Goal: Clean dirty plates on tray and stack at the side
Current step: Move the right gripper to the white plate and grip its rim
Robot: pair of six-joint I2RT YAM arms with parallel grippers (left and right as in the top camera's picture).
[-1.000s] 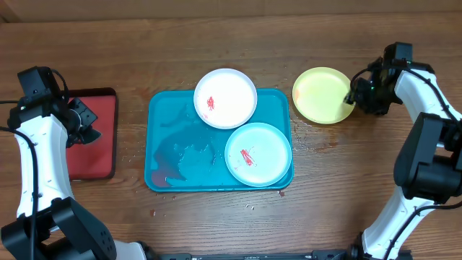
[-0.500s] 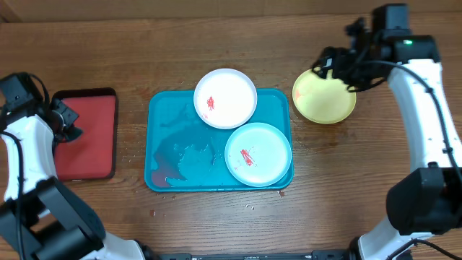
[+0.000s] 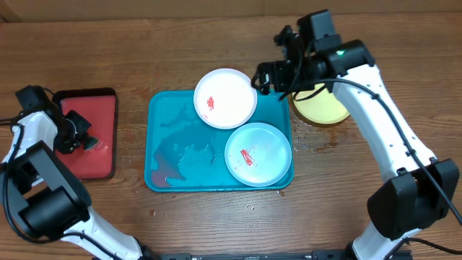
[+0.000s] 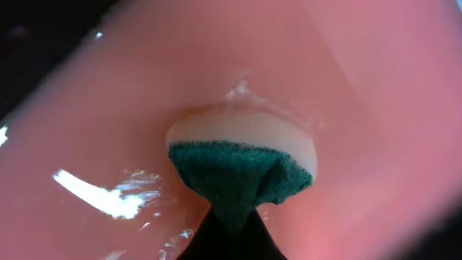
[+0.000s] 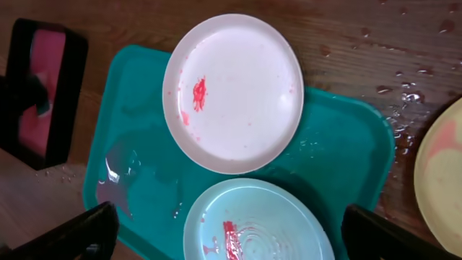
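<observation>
Table [image 3: 216, 231]: yellow-green plate [image 3: 323, 110] part-hidden under arm [image 3: 364, 79], right gripper [image 3: 270, 78] splayed, left gripper [image 4: 229, 235] clenching sponge [image 4: 242, 155].

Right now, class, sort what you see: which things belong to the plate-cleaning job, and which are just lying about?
Job:
white plate and mint plate, both red-smeared, on the blue tray
yellow plate, beside the tray
sponge
red tray, under the sponge

Lying about:
water drops on the table

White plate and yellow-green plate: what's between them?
Overhead view: the right end effector hangs between the white plate and yellow-green plate, above the turquoise tray corner.
</observation>
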